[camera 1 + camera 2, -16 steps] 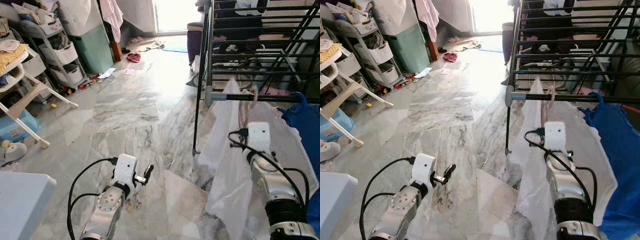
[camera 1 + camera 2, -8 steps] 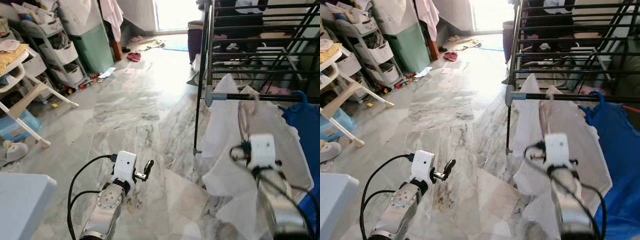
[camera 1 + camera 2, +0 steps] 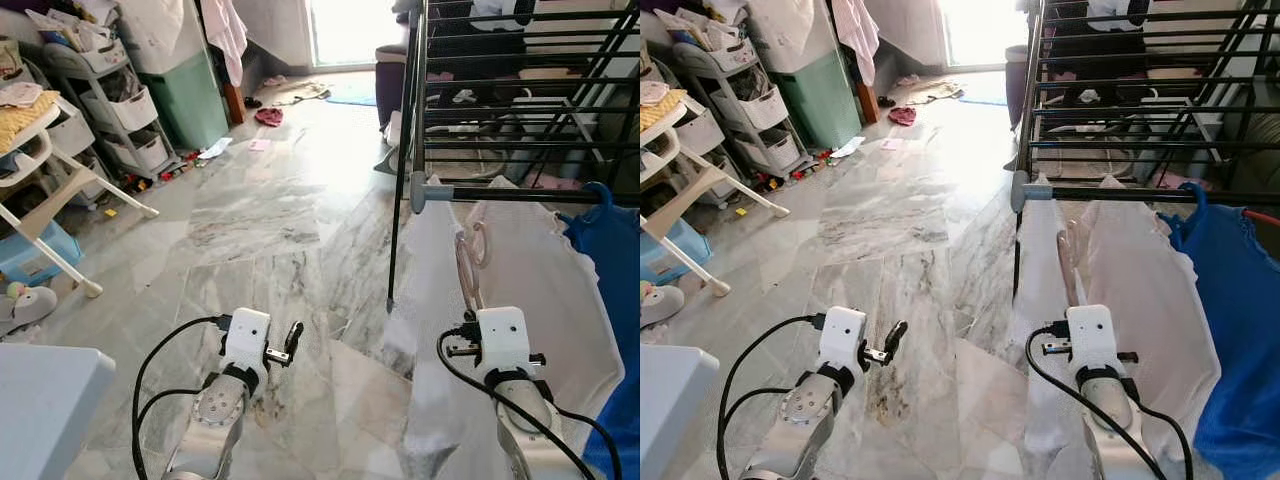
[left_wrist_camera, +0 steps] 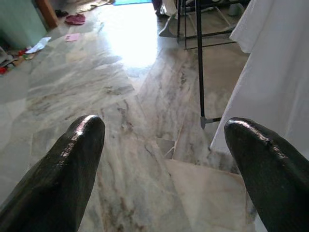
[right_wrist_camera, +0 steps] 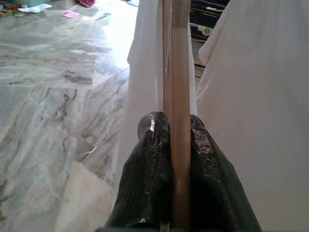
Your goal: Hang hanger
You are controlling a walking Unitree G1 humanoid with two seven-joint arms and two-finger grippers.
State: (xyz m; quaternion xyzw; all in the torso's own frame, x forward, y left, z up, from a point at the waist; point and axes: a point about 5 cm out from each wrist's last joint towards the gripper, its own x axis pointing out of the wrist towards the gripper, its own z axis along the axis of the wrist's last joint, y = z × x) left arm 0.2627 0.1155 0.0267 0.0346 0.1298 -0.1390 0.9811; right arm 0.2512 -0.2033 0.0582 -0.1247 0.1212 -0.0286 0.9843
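Observation:
My right gripper is shut on the stem of a pale pink hanger that carries a white garment. The hanger's hook stands upright a little below the black rail of the drying rack and does not touch it. A blue garment hangs from the same rail on a blue hook, just to the right. Low at my left, the left gripper is open over the marble floor with nothing between its fingers.
The rack's black leg stands on the marble floor ahead. At the left are white drawer carts, a green cabinet, a white high chair and a blue box. Clothes lie on the floor farther off.
My right gripper has drawn back with the hanger, so its hook went from rail height to below the rail. The left arm has barely moved.

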